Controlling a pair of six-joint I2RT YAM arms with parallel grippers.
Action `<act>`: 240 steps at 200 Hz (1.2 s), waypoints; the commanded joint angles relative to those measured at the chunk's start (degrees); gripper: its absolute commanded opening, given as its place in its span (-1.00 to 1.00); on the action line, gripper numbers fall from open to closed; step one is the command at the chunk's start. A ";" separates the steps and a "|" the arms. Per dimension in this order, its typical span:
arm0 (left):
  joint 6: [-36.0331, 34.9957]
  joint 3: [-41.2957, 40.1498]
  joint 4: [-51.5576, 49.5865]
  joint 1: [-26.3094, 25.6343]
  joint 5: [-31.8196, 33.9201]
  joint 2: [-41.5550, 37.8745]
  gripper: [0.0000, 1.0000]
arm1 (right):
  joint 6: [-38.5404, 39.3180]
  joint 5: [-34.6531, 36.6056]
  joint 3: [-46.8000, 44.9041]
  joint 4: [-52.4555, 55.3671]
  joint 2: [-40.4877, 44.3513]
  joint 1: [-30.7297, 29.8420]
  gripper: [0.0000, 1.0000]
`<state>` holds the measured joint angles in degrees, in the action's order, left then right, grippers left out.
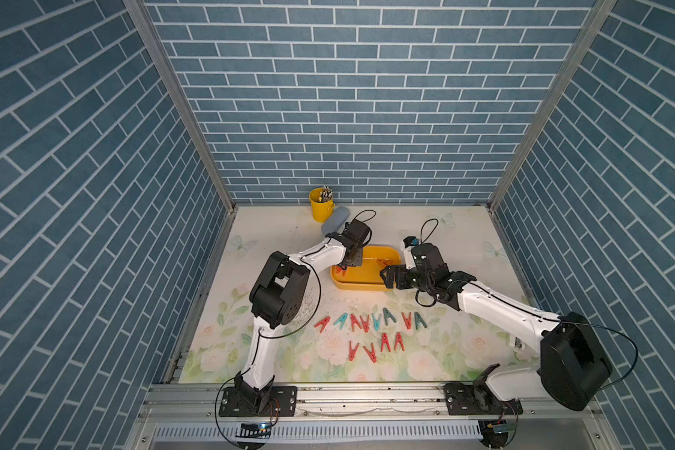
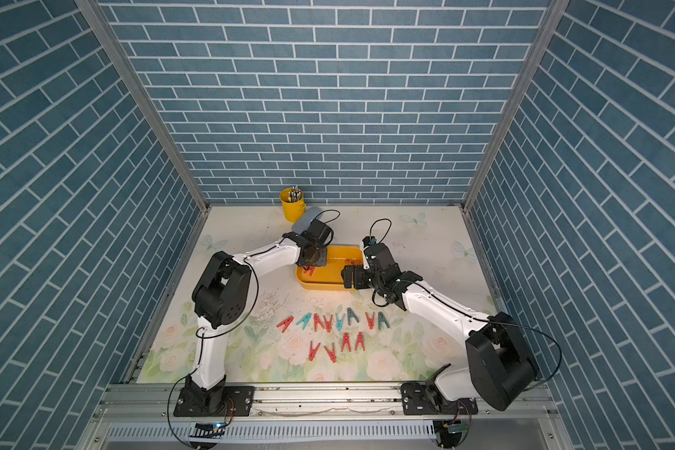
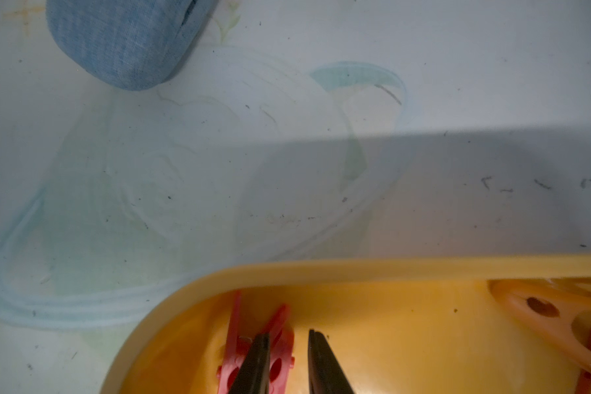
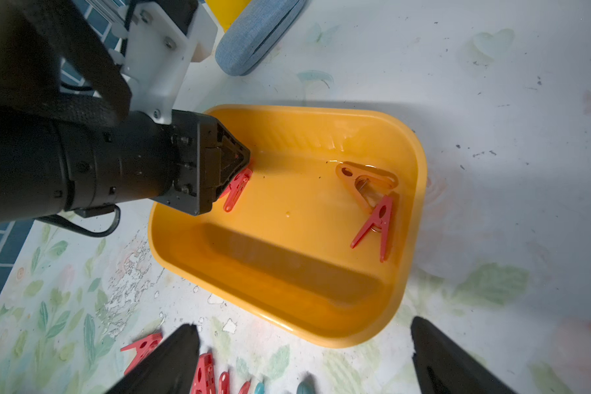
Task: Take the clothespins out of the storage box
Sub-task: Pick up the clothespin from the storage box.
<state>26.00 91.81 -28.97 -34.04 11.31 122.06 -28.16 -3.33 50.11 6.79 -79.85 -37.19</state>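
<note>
Front edge: a metal rail (image 1: pixel 367 397) crosses the bottom of both top views and carries both arm bases.
Done: twelve clothespins (image 1: pixel 385 342) lie out on the table below centre frame. Four are in the near row and eight in the row behind, red and teal mixed.
Right arm: the right gripper (image 1: pixel 386 276) hangs at the near right corner of the storage box (image 1: pixel 359 285), jaws spread wide and empty.
Box: it sits at centre frame, just beyond the rows.
Left to do: three pegs show inside. A red clothespin (image 4: pixel 234 192) lies at the left end, and an orange clothespin (image 4: pixel 355 177) touches a second red clothespin (image 4: pixel 377 221) in the far right corner. By that count the task looks about four-fifths done.
Left arm: the left gripper (image 3: pixel 289 336) dips into the box's left end, jaws drawn close about the red clothespin. A firm pinch cannot be told.
Surface: a pale floral mat (image 1: pixel 289 241), scuffed and flaking left of the rows.
Behind: a grey-blue case (image 1: pixel 334 220) and a yellow pen cup (image 1: pixel 320 208), above centre.
Room: blue brick-pattern walls (image 1: pixel 367 117) on three sides.
</note>
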 commanded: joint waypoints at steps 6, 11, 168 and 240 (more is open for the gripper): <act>-1.44 2.63 -1.52 0.38 0.38 2.50 -0.47 | 1.44 -0.64 1.81 -0.57 -1.25 0.61 0.99; -1.52 2.82 -1.48 0.33 0.57 2.76 -0.47 | 1.44 -0.69 1.82 -0.62 -1.27 0.55 0.99; -0.25 3.89 -2.38 0.99 -0.57 3.98 -0.77 | 0.92 -2.73 0.95 -1.16 -1.35 0.94 0.99; 3.10 2.95 -4.50 -0.65 -1.09 -2.77 -0.77 | 0.74 -4.83 0.35 -2.39 -0.74 0.89 0.99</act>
<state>27.07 95.09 -31.73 -33.80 10.48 124.42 -28.18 -6.59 50.11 6.11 -80.86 -36.56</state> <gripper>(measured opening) 0.117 0.994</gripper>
